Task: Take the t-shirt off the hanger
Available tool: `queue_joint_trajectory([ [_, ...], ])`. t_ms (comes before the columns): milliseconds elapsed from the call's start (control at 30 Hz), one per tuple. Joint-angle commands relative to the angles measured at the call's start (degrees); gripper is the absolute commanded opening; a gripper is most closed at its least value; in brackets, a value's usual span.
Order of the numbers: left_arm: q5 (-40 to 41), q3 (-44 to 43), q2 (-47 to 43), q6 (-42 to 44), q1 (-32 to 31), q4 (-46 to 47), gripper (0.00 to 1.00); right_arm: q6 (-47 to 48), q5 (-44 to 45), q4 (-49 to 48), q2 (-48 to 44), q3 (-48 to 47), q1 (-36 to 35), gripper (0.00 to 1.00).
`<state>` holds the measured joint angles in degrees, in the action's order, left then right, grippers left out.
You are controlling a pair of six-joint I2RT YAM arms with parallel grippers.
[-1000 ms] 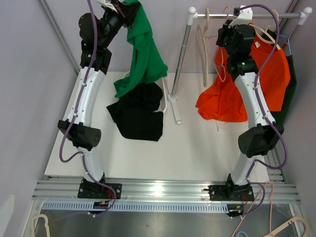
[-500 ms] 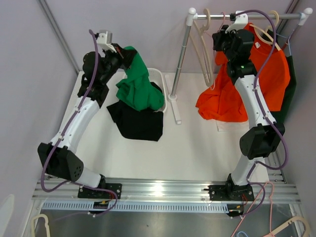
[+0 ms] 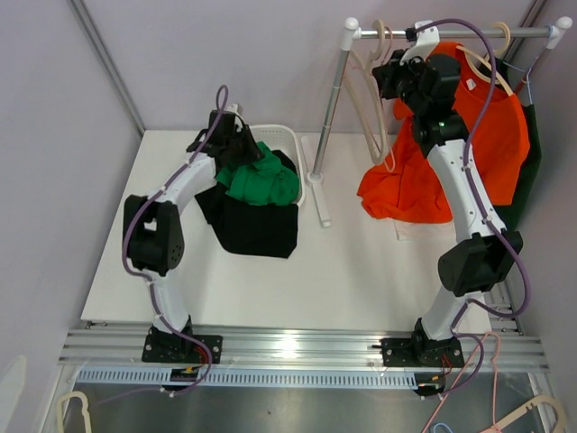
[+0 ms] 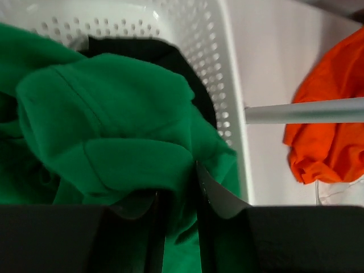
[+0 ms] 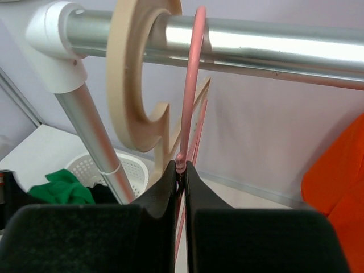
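Green t-shirt (image 4: 114, 131) here: soft, matt knit cloth, bunched in the white basket (image 4: 224, 74), which is smooth, perforated plastic. Up on the right the rail (image 5: 273, 45) gleams, polished metal. The tan hanger (image 5: 122, 85) looks like matt wood, the pink hanger (image 5: 189, 91) smooth and faintly glossy. The orange t-shirt (image 3: 487, 135) is matt cloth too.

Green t-shirt (image 3: 261, 183) is bunched up in the white basket (image 3: 294, 141), sitting on a black garment (image 3: 252, 227) that spills out onto the desk (image 3: 361, 271). Left tool (image 3: 242, 144) is right at it. Right tool (image 3: 389, 70) is up by a pale hanger (image 3: 374, 126) on the rail (image 3: 469, 32), with an orange t-shirt (image 3: 433, 180) hanging beside it.
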<state>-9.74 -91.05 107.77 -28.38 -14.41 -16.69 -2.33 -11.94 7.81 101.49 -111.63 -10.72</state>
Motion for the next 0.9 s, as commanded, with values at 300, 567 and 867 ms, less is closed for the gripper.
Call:
queue_joint_trajectory([
  [300, -9.1, -5.7, 9.7, -8.0, 3.5, -8.3, 1.0, 0.4, 1.4, 9.3, -8.8, -3.7, 3.1, 0.81],
  [567, -3.6, -4.1, -2.4, -7.8, 3.0, -8.2, 1.0, -3.1, 8.5, 14.4, -13.9, -3.7, 12.0, 0.82],
  [867, -1.9, -10.8, -11.2, -4.1, -0.6, -11.4, 0.99, -6.5, 8.4, 21.9, -9.5, -10.0, 23.4, 0.83],
])
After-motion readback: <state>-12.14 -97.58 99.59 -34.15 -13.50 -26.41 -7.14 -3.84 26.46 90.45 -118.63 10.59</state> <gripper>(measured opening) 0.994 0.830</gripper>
